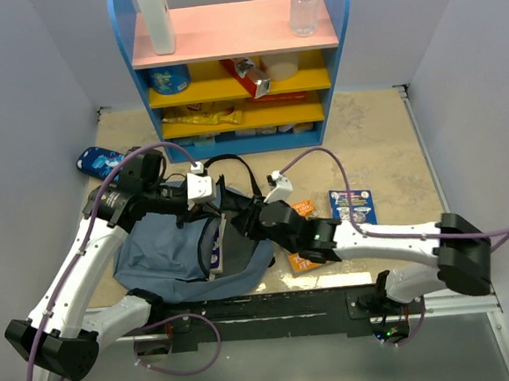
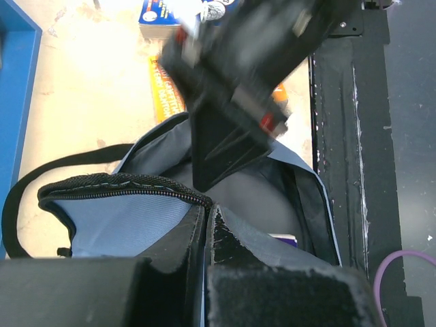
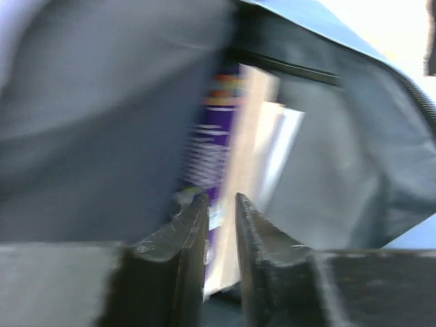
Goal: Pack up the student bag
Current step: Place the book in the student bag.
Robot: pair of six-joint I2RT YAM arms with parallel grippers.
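While the left gripper (image 2: 208, 212) is clamped on the zipper rim (image 2: 122, 184) of the student bag (image 1: 167, 250), which lies toward the near edge of the table (image 1: 383, 145), hold that lip up and taut. Right gripper (image 3: 220, 204) is above the bag's open mouth, clear of the purple-covered book (image 3: 216, 129), jaws nearly together. Seat the book flat, then back out straight, clear of the zipper.

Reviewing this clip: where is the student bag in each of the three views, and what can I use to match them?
Top external: the student bag lies lower left of centre, beneath both arms.
Left wrist: it fills the lower half, mouth open.
Right wrist: its lining fills the frame, seen through the open mouth.
Shared landmark: the purple-printed item in the bag.
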